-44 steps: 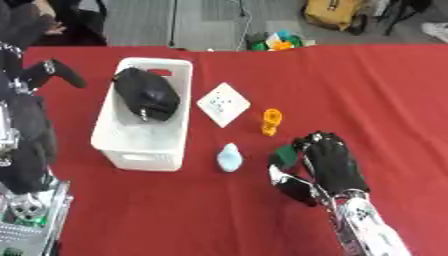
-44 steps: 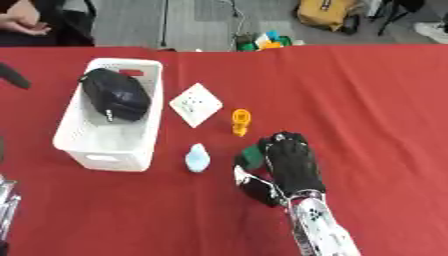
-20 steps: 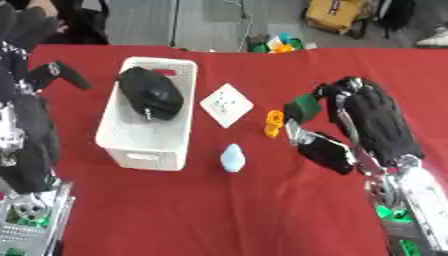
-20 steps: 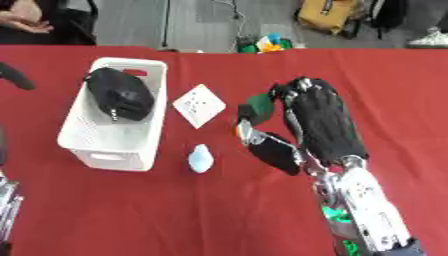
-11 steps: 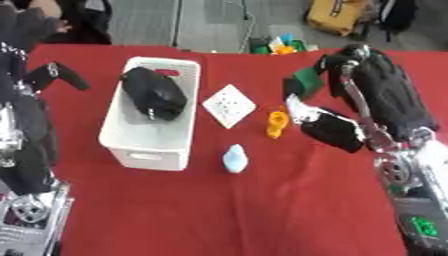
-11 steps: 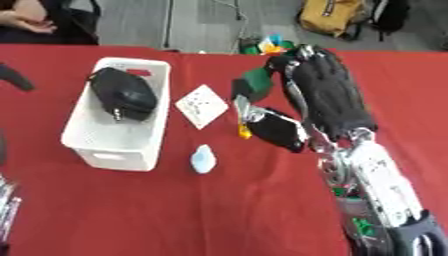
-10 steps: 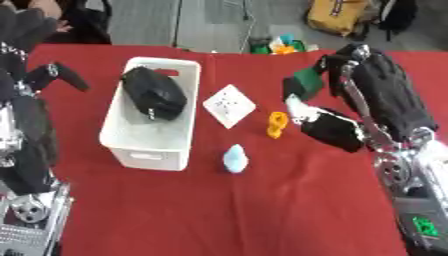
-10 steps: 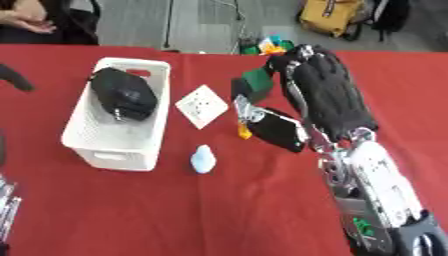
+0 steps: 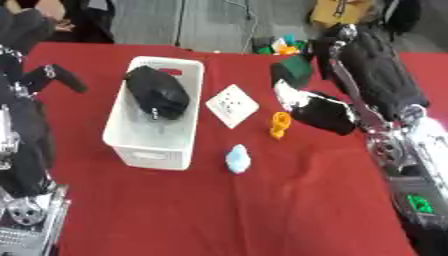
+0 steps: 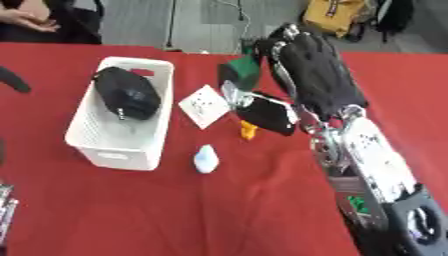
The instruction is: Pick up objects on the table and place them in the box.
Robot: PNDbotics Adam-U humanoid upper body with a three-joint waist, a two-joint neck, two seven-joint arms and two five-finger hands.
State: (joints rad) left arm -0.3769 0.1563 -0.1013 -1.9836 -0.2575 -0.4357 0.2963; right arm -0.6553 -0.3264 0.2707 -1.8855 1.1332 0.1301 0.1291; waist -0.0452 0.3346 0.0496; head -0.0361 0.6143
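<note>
right hand [image 9: 372,75] — green object [image 9: 293,71] half hidden

A white slatted box [image 9: 144,152] holds a black bundle [image 9: 157,94]. Right of the box lie a white square socket plate [image 9: 233,105], a small orange piece [image 9: 279,124] and a pale blue lump [image 9: 237,159].

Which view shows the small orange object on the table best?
The left eye view: the orange object lies fully visible there, between the white square plate and the right hand. In the right eye view the hand's black part covers its top, so only the lower part shows.
</note>
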